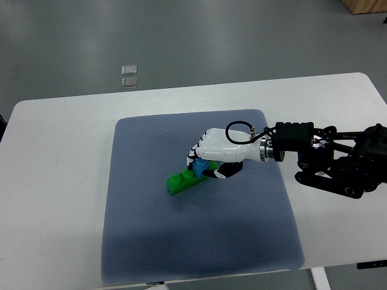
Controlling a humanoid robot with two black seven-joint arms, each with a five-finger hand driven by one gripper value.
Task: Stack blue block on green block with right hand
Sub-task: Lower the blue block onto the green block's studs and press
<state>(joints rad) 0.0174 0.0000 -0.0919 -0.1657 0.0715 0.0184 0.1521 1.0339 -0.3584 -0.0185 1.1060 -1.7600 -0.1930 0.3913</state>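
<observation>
One arm shows, reaching in from the right edge of the frame; its right hand (213, 156) curls its fingers around the blue block (200, 167) near the frame's middle. That block sits against the upper right end of the green block (184, 180), which lies on a grey-blue mat (151, 229) covering the white surface (54, 181).

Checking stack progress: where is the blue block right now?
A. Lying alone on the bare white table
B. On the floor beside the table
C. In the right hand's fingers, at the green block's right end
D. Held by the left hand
C: the blue block sits within the right hand, directly over the green block on the grey mat.
</observation>
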